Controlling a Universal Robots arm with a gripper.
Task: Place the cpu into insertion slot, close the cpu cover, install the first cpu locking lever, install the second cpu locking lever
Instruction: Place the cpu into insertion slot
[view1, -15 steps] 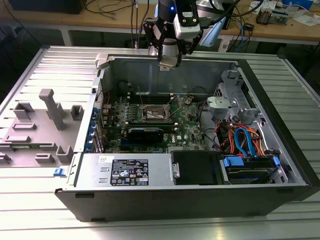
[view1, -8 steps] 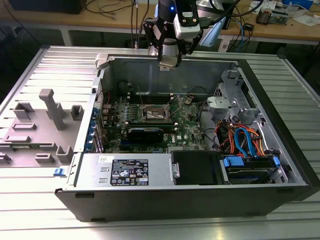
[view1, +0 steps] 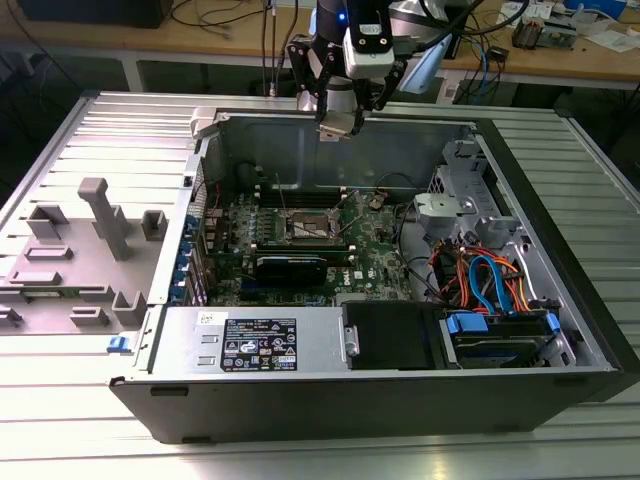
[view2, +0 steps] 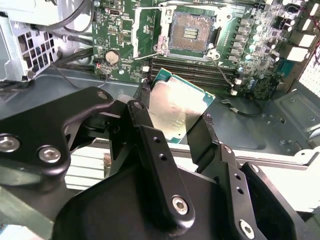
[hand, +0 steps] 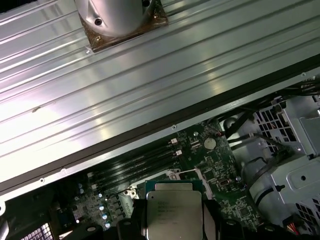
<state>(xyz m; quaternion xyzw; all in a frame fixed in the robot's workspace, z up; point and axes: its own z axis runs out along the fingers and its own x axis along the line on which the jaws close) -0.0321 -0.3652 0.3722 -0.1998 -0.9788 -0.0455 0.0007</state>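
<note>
1 arm in play, its claw (view1: 338, 126) hanging over the rear wall of the open computer case (view1: 380, 395) on the ribbed counter (view1: 90, 440), well above the green motherboard (view2: 117, 35). The claw is pinching the cpu (view2: 176, 107) by 2 opposite edges, 1 black finger (view2: 150, 135) per side. In both wrist views the chip's silver-grey top faces the camera, with green rim showing at the corners. The cpu is in the air, well apart from the insertion slot (view2: 192, 31), which sits bare on the board with its dark contact field exposed, just beside the long black memory slots (view2: 195, 72). The cpu cover (view2: 147, 27) looks swung back off the slot to 1 side, exact angle can't tell. Step in hand, as I judge it: carrying the chip to the slot; nothing seated, cover not closed. To do it well, I'd say keep the chip flat, since the grip is on thin edges only and a twist could let it slip. Square its sides to the slot's silvery rim before lowering, then come straight down with no sliding across the contacts. Match the chip's corner mark and notches to the slot; too small here to see which way they face. Let go only once it rests level inside the rim, clear of the cover.
</note>
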